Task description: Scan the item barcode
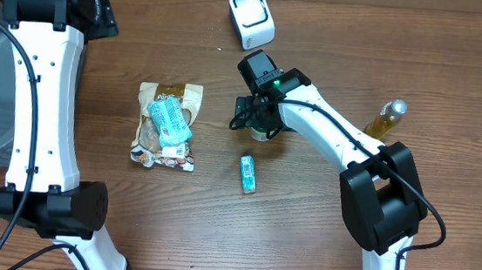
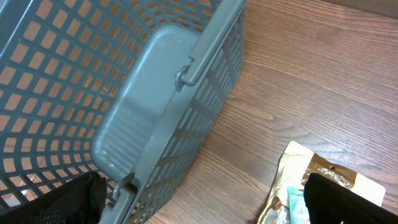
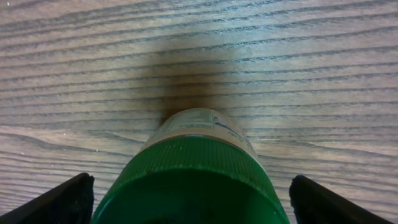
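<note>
Green-capped bottle point(image 3: 193, 180) stood upright on the table point(image 3: 298, 68), centred between the right gripper's point(image 1: 258, 123) fingers point(image 3: 65, 199). Jaws were wide apart, one either side of the cap, no clamp visible. White scanner point(image 1: 251, 18) sat just beyond. Left gripper point(image 2: 205, 202) was spread wide too, holding nothing, over the grey basket's point(image 2: 155, 93) rim.

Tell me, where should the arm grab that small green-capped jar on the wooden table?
Take the small green-capped jar by its round ribbed cap, from straight above: it appears to stand upright, cap uppermost, and the open right end effector hangs with a finger on either side.
</note>
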Motion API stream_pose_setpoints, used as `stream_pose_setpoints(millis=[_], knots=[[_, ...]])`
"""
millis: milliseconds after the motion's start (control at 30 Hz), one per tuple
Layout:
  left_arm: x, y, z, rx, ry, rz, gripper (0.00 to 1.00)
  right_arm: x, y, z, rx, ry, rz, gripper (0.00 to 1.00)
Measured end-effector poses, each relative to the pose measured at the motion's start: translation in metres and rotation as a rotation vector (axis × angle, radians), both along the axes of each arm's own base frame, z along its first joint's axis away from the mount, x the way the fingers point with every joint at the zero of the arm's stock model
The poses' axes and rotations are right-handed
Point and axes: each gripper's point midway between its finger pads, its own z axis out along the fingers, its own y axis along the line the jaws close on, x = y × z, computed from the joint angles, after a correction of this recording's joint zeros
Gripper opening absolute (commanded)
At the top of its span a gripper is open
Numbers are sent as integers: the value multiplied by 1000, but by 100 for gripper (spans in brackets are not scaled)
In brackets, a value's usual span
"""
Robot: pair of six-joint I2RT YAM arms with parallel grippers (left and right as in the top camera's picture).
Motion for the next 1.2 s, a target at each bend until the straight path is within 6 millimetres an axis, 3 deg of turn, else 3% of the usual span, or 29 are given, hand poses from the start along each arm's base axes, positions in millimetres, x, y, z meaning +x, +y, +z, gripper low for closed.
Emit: stream_pose_setpoints(millis=[1200], knots=[[0,0,0,0,0,0,99,6,4,2,17,-27,0,96]])
